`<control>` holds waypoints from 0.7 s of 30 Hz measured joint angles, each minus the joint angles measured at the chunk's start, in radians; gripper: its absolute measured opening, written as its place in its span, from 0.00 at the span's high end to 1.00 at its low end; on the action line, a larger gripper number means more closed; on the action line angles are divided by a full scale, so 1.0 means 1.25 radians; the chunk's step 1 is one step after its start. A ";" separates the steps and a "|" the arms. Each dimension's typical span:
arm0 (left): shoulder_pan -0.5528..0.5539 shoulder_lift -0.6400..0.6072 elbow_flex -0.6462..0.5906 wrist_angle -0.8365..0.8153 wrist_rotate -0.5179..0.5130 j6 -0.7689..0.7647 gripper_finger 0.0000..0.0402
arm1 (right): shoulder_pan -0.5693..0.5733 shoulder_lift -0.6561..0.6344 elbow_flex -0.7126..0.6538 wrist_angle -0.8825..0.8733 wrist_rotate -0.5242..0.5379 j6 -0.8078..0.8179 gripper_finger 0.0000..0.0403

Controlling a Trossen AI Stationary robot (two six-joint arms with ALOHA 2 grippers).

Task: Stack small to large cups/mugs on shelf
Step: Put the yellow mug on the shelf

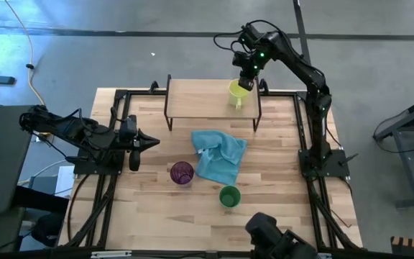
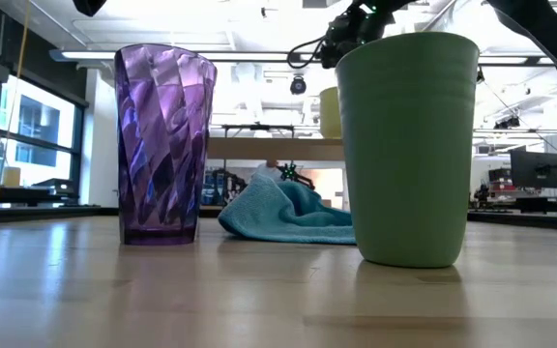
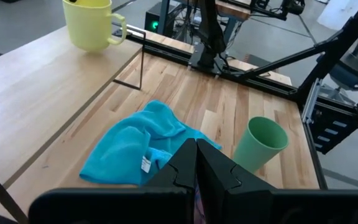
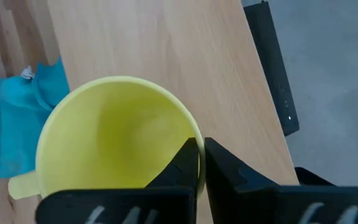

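The yellow-green mug stands upright at the right end of the shelf, its handle toward the table's near edge. It also shows in the left wrist view. My right gripper is above it, shut on its rim. The purple tumbler and the green cup stand upright on the table in front of the shelf. My left gripper is shut and empty at the table's left, left of the tumbler. My right gripper pinches the mug's rim on the side away from the handle, one finger inside the mug and one outside. The fingers come from above, pointing down. The mug is upright, its base seemingly on the shelf top.
A light blue cloth lies crumpled on the table between the shelf and the two cups. The shelf's left part is bare wood. Black frame rails run along the table's left and right sides.
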 joint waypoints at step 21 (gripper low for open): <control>0.000 0.000 0.000 0.002 0.000 -0.002 1.00 | 0.000 0.002 0.000 -0.004 0.000 0.011 1.00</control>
